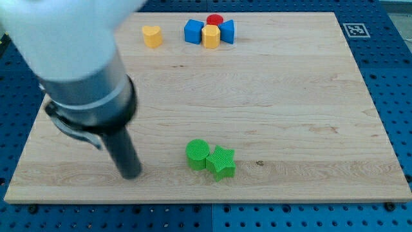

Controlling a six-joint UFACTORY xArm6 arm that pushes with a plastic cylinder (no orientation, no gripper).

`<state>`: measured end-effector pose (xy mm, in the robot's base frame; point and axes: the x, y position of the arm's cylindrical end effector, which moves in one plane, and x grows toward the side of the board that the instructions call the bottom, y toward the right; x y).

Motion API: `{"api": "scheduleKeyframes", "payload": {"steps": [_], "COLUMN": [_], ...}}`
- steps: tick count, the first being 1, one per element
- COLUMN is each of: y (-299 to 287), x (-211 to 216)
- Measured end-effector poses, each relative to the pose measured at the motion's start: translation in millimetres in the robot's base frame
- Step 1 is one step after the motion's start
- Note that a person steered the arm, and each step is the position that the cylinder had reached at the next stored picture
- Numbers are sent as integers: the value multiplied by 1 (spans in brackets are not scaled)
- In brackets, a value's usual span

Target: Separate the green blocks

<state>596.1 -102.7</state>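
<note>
Since our tip [131, 174] rests on the tabletop [290, 96] toward the view's bottom left, touching no block, the green cylinder [197, 154] lies at about three o'clock from it, near but apart. Our tool is a bare rod with nothing to spread or pinch, and the green star [221, 162] touches the cylinder's far side, their pairing running roughly three to four o'clock. Well away at twelve to one o'clock sit the yellow heart [152, 36], two blue blocks [193, 31], a yellow block [210, 36] and a red block [214, 20].

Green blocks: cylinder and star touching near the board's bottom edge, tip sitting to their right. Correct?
Not quite. My tip sits to the left of the green cylinder and green star, not the right. The camera view shows the two touching near the bottom edge.
</note>
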Motion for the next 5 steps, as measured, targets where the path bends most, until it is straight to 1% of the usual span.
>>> {"api": "scheduleKeyframes", "payload": {"steps": [1, 2, 3, 5], "y": [5, 29, 80, 159], "x": [3, -2, -3, -3]}}
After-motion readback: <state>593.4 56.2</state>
